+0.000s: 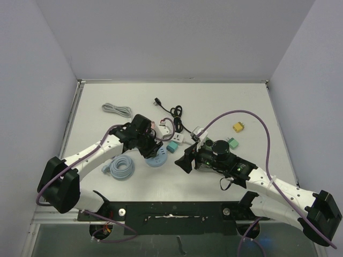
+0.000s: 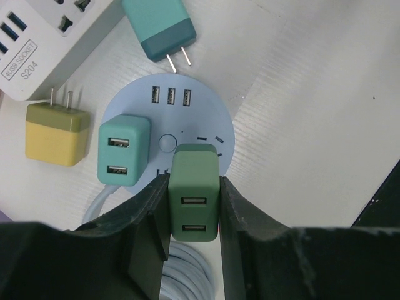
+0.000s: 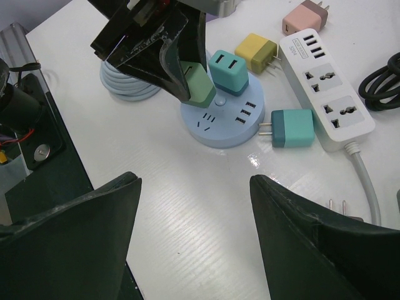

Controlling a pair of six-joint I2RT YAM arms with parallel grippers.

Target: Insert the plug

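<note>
So the left end effector point(image 2: 192, 180) is pinching the green plug point(image 2: 194, 195) by its two flat sides, right over the near edge of the round blue hub point(image 2: 201, 112). Makes sense to me: gripping the sides leaves the bottom free, so the prongs can go straight down into a socket. The plug stands with its long axis pretty much vertical, USB-port face up at the wrist camera and prongs presumably down, though they're hidden under the body. From the right wrist view it looks like it's right at the hub, just beside the teal charger point(image 2: 124, 150) that's already plugged in. I honestly can't tell if it's fully seated, just resting on the slots or still held above them. The right end effector point(image 3: 190, 187) is spread wide with nothing in it, hovering well above the tabletop point(image 2: 312, 94) near the hub, my guess is to steady it if needed. A yellow charger point(image 2: 56, 134) and the white power strip point(image 2: 37, 37) lie close by, not involved.
</note>
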